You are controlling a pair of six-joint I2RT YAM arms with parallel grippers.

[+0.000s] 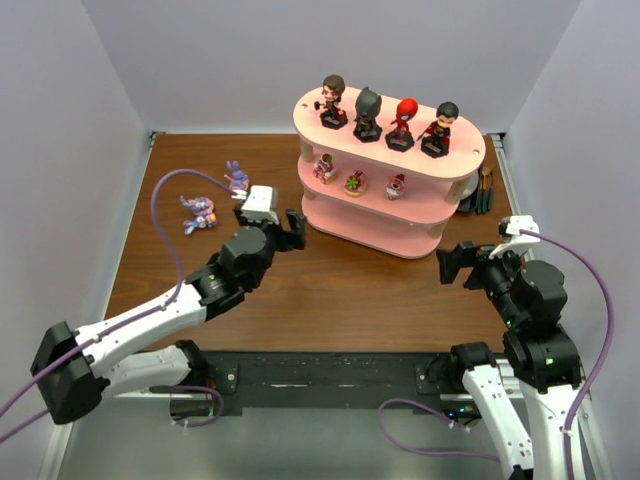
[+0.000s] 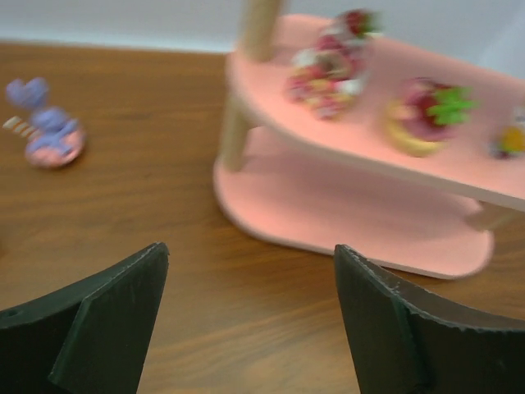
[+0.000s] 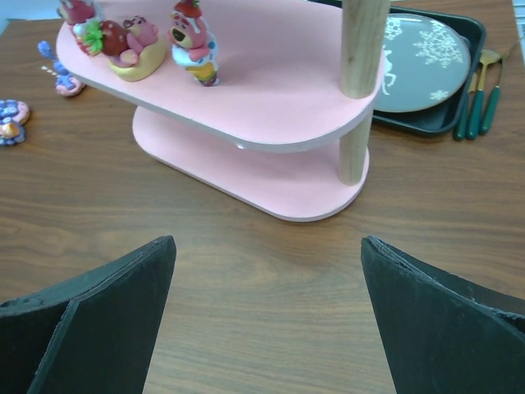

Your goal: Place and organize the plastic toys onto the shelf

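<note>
Walls [image 1: 200,60] pale, bare, boxing three sides; table [image 1: 330,290] brown wood grain. Shelf [image 1: 372,237] back right. Left gripper [image 2: 250,254], right gripper [image 3: 269,242] both spread, empty. Four big-headed figures [image 1: 368,113] on top board, three tiny toys [image 1: 355,183] mid board, three purple creatures [image 1: 198,212] on table left.

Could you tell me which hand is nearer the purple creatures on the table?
Left. The left hand is close beside the purple creatures; the right hand is past the shelf.
</note>
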